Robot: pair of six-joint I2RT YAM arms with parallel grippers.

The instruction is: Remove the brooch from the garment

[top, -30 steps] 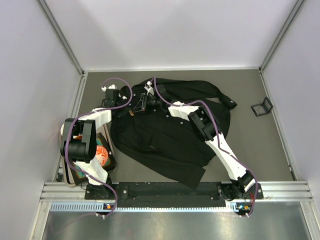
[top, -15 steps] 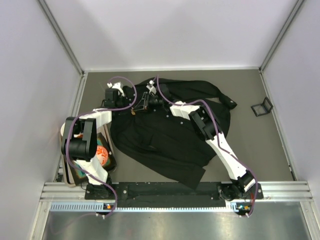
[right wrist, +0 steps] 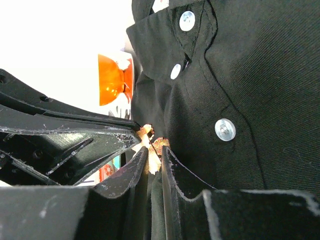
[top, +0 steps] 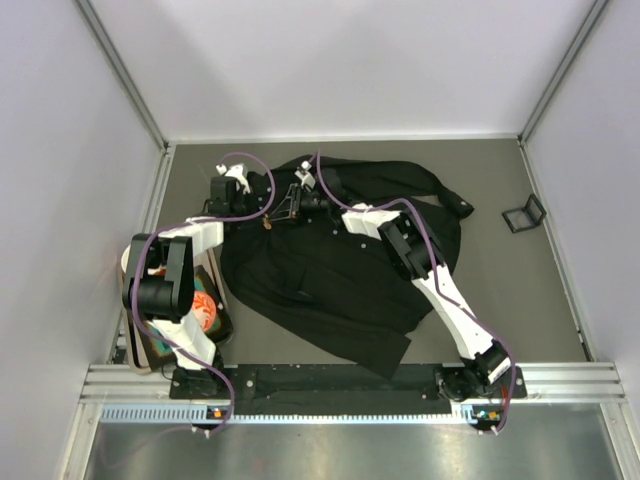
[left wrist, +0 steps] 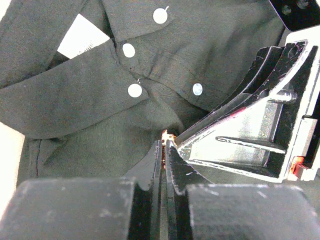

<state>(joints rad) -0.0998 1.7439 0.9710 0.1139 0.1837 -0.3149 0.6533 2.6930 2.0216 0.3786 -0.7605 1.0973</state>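
The black garment (top: 330, 270) lies spread over the grey table, collar at the back left. The brooch (top: 267, 224) is a tiny orange speck by the collar, where both grippers meet tip to tip. My left gripper (top: 261, 219) comes in from the left, its jaws shut with the orange brooch (left wrist: 165, 134) at their tips. The right gripper (top: 277, 214) comes in from the right. Its jaws stand narrowly shut on the brooch (right wrist: 152, 159), a fold of fabric in the gap below. Pale buttons (left wrist: 135, 90) show around the collar.
A dark tray (top: 222, 318) holding a round orange disc (top: 205, 312) sits at the left, beside the left arm. A small black stand (top: 523, 214) is on the table at the far right. White walls enclose the table on three sides.
Both gripper tips have shifted slightly away from the bases and to the right with the brooch between them. The left wrist has risen a little. Neither grip has changed.
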